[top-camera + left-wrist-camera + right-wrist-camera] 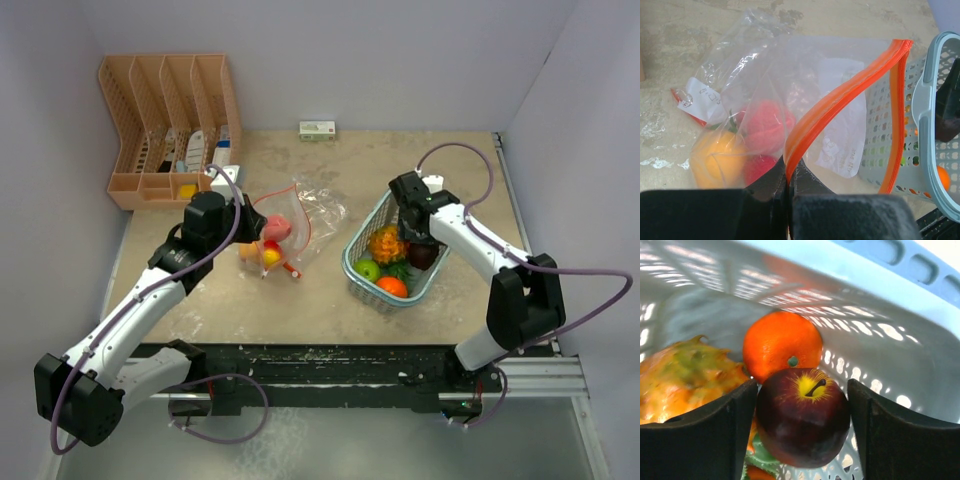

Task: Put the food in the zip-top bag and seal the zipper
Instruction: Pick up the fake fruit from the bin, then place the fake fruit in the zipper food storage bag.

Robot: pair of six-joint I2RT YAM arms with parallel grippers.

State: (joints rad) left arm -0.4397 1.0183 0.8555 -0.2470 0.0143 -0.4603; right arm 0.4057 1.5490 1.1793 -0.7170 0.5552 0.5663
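Observation:
The clear zip-top bag [790,75] lies left of the teal basket [365,225]. Its red-orange zipper [840,100] stands open. My left gripper [788,172] is shut on the near end of that strip. Inside the bag are a pink peach [771,125], a yellow-orange peach [712,160] and a small red piece [760,170]. In the basket, my right gripper [802,390] is closing on the dark purple apple [800,430], both fingers touching its sides. An orange [782,342] and the leafy pineapple [685,375] lie beside it. A green fruit [368,269] sits at the basket's near left.
A peach-coloured file organiser [170,120] stands at the back left. A small green-white box [317,129] lies against the back wall. Grey walls close in both sides. The basket rim [930,90] sits right next to the bag's mouth.

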